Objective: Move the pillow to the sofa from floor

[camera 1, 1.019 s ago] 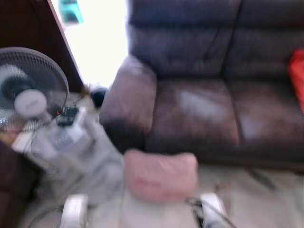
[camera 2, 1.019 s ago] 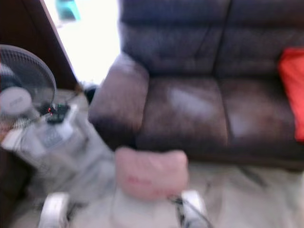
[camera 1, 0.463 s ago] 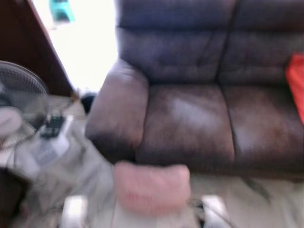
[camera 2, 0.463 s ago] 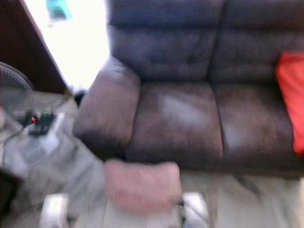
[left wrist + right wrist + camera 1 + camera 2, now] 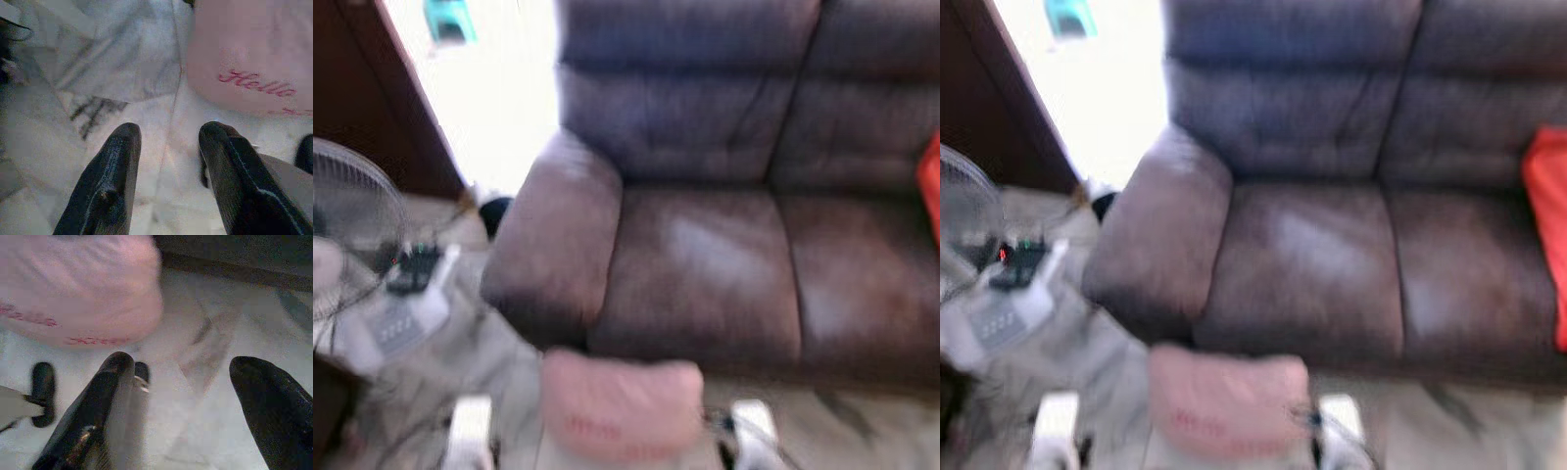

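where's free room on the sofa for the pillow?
Left seat cushion of the dark brown sofa, between the padded armrest and the centre seam, is bare. The right seat is bare up to the red cushion at its far edge. The floor to the left is crowded: a standing fan and a power strip. The pink pillow sits at the sofa's front.

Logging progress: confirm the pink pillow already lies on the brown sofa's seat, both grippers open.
Not on the seat. The left eye view shows the pink pillow on the floor before the brown sofa. Left gripper and right gripper are open.
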`<state>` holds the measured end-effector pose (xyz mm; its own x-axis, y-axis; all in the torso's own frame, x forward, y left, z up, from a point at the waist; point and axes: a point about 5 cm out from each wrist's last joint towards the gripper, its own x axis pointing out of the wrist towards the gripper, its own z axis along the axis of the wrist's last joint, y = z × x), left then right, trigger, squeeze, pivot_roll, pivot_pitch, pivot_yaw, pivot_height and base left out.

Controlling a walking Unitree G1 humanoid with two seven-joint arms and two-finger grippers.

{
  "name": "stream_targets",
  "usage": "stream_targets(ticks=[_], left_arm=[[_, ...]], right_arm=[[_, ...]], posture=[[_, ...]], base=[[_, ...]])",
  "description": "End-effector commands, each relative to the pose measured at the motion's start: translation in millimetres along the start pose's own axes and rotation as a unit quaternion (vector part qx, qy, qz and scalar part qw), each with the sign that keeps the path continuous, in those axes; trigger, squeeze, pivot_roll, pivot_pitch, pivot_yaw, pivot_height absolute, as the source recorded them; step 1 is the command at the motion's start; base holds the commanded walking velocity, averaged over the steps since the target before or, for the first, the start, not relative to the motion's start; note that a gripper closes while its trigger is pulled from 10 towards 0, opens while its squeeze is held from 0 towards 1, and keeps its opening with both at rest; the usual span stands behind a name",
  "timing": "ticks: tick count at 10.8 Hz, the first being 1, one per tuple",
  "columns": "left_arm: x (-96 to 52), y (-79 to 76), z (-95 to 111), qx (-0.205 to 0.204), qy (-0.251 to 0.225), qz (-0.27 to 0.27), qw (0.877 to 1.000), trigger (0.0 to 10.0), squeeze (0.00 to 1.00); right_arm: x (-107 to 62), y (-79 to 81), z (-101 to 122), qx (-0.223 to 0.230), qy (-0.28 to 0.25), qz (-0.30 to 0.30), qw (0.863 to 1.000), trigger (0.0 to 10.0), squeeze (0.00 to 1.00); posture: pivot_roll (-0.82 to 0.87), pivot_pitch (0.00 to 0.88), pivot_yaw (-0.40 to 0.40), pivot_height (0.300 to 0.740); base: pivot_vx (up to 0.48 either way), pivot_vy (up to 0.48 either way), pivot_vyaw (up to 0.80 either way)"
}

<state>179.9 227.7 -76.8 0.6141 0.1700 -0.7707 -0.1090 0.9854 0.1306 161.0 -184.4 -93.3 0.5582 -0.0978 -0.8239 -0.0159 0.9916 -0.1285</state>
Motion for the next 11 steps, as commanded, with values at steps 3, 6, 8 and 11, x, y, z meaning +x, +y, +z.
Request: stream_targets(ticks=[3, 6, 8, 11], left_arm=[[-2.8, 7.3, -11, -0.003, 0.018, 0.01, 1.0, 10.0, 0.0], [-0.6, -16.8, -7, -0.006, 0.016, 0.0, 1.0, 10.0, 0.0], [1.4, -37.7, 3, -0.004, 0.009, -0.008, 1.0, 10.0, 0.0], [1.8, -45.7, 7, 0.005, 0.004, -0.014, 1.0, 10.0, 0.0]], right_arm=[[-0.9, 5.2, -4, 0.004, 0.007, 0.006, 1.0, 10.0, 0.0], [-1.2, 5.5, -6, 0.013, 0.008, 0.007, 1.0, 10.0, 0.0], [-0.8, 4.3, -5, 0.008, 0.011, 0.006, 1.0, 10.0, 0.0], [-0.5, 4.0, -4, 0.009, 0.01, 0.005, 1.0, 10.0, 0.0]], posture=[[0.03, 0.096, -0.004, 0.74], [0.04, 0.097, -0.004, 0.74], [0.04, 0.096, -0.004, 0.74], [0.04, 0.081, -0.002, 0.74]], base=[[0.0, 0.0, 0.0], [0.0, 0.3, 0.0], [0.0, 0.463, -0.35], [0.0, 0.08, 0.0]])
